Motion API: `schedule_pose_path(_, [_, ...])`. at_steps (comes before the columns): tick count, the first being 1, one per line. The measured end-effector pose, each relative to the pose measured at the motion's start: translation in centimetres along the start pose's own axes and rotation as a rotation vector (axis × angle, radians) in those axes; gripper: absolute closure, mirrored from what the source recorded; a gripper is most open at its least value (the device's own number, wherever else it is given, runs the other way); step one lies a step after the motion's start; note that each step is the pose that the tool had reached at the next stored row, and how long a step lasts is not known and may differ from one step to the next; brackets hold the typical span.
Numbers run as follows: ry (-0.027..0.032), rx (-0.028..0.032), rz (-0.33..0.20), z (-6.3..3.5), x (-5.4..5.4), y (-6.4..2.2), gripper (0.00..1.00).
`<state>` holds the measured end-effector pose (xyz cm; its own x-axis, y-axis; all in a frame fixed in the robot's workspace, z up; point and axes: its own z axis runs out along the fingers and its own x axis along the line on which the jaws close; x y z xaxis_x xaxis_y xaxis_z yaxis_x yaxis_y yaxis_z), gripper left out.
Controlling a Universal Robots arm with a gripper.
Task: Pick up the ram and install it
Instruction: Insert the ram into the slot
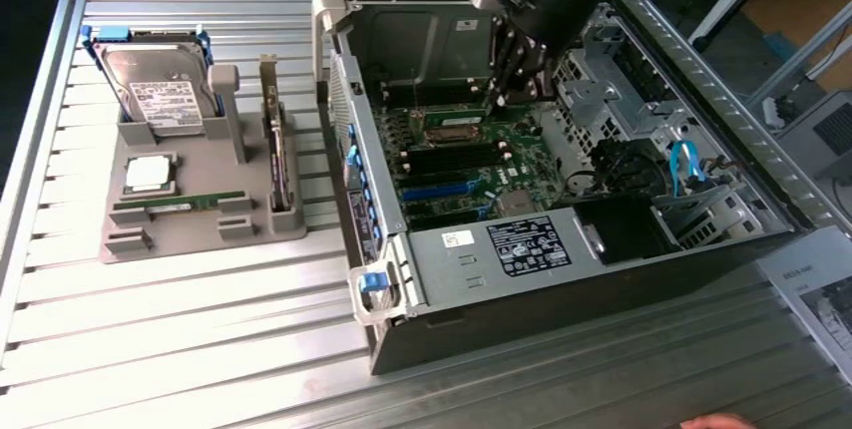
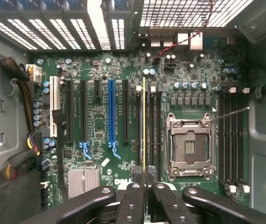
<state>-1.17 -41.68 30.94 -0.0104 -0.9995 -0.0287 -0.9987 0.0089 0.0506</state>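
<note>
In the wrist view my gripper [image 2: 144, 185] is shut on the ram [image 2: 143, 121]. The stick is seen edge-on as a thin yellow-green line that runs out from between the black fingers [image 2: 133, 203]. It hangs over the dark memory slots [image 2: 150, 130] next to the empty processor socket [image 2: 189, 147]; whether it touches a slot I cannot tell. In the exterior view the gripper [image 1: 517, 95] reaches down into the open computer case [image 1: 573, 279], above the motherboard [image 1: 453, 165]. A second green stick of the same kind [image 1: 180, 205] lies in the grey holder tray [image 1: 127, 244].
The tray on the exterior view's left also holds a hard drive [image 1: 167, 100], a silver processor chip [image 1: 147, 175] and a dark expansion card [image 1: 277, 150]. More memory slots [image 2: 231, 135] lie beyond the socket. The case's walls, drive cage [image 1: 413, 45] and cables [image 1: 685, 165] crowd the gripper. A hand [image 1: 712, 421] shows at the front edge.
</note>
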Motion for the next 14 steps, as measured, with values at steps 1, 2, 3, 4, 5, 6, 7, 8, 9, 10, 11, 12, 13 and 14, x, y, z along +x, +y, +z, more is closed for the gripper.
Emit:
schedule_pose_path(1, [0.0001,-0.0001,0.000,0.18,0.0,-0.01,0.88])
schedule_pose_path(2, [0.0002,-0.0001,0.000,0.37,0.0,-0.02,0.88])
schedule_pose_path(3, [0.0001,0.0000,0.000,0.66,0.0,-0.03,0.88])
schedule_pose_path(4, [0.0002,-0.0001,0.000,0.82,0.0,-0.04,0.88])
schedule_pose_path(5, [0.0002,-0.0001,0.000,0.99,0.0,-0.05,0.88])
schedule_pose_path(6, [0.0002,-0.0001,0.000,1.16,0.0,-0.06,0.88])
schedule_pose_path(7, [0.0003,-0.0001,0.000,1.34,0.0,-0.07,0.88])
schedule_pose_path(8, [0.0002,-0.0001,0.000,1.53,0.0,-0.08,0.88])
schedule_pose_path(9, [0.0001,-0.0001,0.000,1.70,0.0,-0.09,0.88])
schedule_pose_path(10, [0.0001,0.0000,0.000,1.86,0.1,-0.09,0.88])
schedule_pose_path(11, [0.0001,0.0000,0.000,2.01,0.1,-0.10,0.88])
schedule_pose_path(12, [0.0001,0.0000,0.000,2.15,0.1,-0.11,0.88])
schedule_pose_path(13, [0.0001,-0.0001,0.000,2.24,0.1,-0.11,0.88])
schedule_pose_path(14, [0.0002,-0.0001,0.000,2.27,0.1,-0.12,0.88])
